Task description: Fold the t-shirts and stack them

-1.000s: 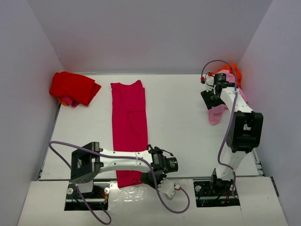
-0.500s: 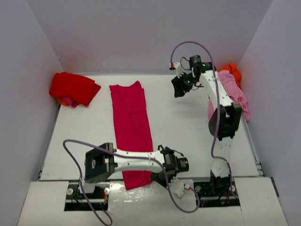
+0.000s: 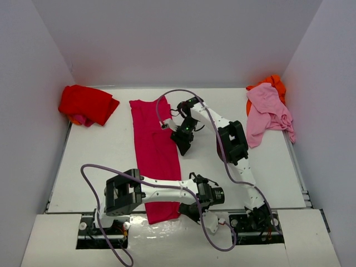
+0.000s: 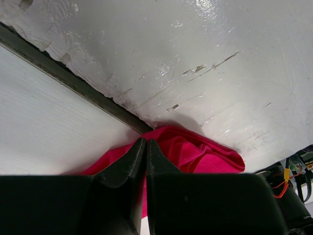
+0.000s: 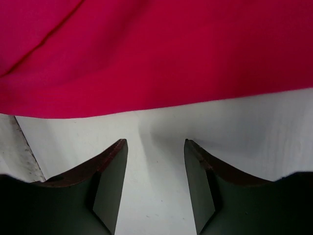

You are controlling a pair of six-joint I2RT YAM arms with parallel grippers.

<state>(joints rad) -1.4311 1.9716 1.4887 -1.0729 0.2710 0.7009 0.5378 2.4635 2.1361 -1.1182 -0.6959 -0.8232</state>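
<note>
Swinging across from the far-right pile to the crimson-magenta t-shirt, likely for a fold.
Pale walls, white surface; strip left of centre, red t-shirt far left, pink t-shirt and orange t-shirt far right; left jaws clamped on its near hem, right jaws half open, empty, beside its right edge.

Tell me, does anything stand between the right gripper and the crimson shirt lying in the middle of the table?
Nothing visible does. The right gripper hangs with open jaws beside the long edge of the crimson shirt, and only the white table shows between them.
</note>
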